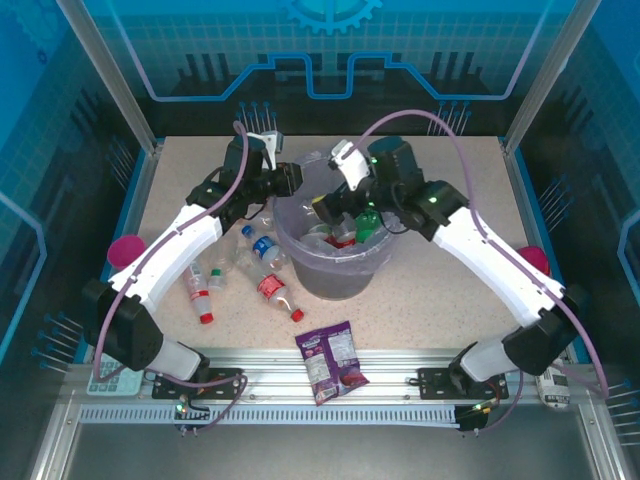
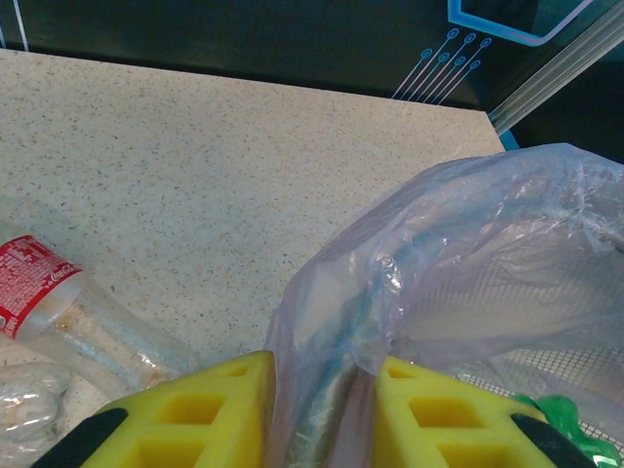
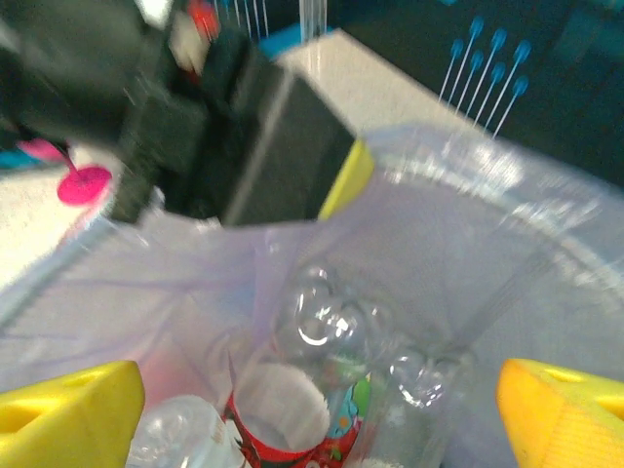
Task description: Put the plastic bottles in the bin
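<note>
At left, several plastic bottles (image 1: 200,290) lie loose on the table (image 1: 430,330), just beside the bin (image 1: 340,275). The left gripper (image 2: 322,395) is pinched on the bin's rim and liner (image 2: 468,253). Over the bin's mouth the right gripper (image 3: 317,414) hangs with jaws spread wide, holding nothing. More bottles lie inside, a green bottle (image 1: 367,222) among them. We judge a tug from the left arm could tip the bin or strip the liner, and the close grippers could collide.

I see clear plastic bottles (image 1: 345,237) piled inside the upright, lavender-lined round grey bin (image 1: 335,282), other bottles (image 1: 277,290) lying just left of it.
</note>
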`<action>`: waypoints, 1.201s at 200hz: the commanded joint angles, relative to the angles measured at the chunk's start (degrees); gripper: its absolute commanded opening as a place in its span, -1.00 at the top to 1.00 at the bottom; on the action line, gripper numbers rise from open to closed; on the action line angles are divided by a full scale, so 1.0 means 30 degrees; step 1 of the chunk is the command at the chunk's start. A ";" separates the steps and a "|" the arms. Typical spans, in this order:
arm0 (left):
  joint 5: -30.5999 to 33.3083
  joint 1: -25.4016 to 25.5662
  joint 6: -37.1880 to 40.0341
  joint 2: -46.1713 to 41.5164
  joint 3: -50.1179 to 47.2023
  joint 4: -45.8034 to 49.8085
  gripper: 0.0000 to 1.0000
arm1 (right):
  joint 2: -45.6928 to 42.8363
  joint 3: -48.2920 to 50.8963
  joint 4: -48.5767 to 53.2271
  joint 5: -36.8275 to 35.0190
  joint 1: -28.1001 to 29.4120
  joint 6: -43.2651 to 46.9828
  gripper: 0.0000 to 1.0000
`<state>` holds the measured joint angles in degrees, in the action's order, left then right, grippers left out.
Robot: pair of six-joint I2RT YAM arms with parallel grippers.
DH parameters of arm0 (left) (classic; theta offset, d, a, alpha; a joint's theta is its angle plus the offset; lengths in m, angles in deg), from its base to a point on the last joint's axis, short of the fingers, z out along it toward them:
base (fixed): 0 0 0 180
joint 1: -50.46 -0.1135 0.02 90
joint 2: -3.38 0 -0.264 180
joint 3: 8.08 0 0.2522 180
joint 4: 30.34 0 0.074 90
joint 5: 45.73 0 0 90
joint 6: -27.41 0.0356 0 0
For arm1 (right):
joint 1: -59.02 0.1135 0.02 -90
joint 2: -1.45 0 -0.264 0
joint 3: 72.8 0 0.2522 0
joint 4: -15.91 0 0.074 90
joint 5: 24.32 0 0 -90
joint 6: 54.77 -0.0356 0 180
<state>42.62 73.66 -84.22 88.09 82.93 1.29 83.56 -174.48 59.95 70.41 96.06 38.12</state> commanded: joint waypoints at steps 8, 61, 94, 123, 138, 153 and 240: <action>-0.0256 0.0952 -0.0942 0.0627 -0.0608 0.0113 0.41 | -0.1096 -0.0122 0.0348 0.0014 -0.1629 -0.1167 -0.88; -0.0247 0.2152 -0.1385 0.1805 0.0239 -0.0594 0.41 | -0.2587 0.1876 0.2719 0.1201 -0.6990 -0.4811 -0.70; -0.0219 0.2811 -0.1233 0.3001 0.1436 -0.0466 0.41 | -0.3459 0.3682 0.2373 0.2931 -0.8560 -0.5297 -0.55; -0.0170 0.2957 -0.1063 0.3390 0.2124 -0.0282 0.39 | -0.3272 0.4563 0.1375 0.4680 -0.8877 -0.5263 -0.50; -0.0026 0.2955 -0.0878 0.3349 0.2313 -0.0091 0.28 | -0.2845 0.4689 0.1161 0.4903 -0.8896 -0.5394 -0.47; 0.0222 0.2957 -0.0605 0.3206 0.2502 0.0250 0.16 | -0.2458 0.4697 0.1075 0.4702 -0.8895 -0.5419 -0.42; 0.1209 0.2759 0.0293 0.1536 0.3391 0.1046 -0.90 | -0.2722 0.5611 0.0194 0.3866 -0.8908 -0.6001 -0.15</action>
<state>45.49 81.44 -84.65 95.78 90.78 1.88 76.30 -159.57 60.67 81.30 69.39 21.23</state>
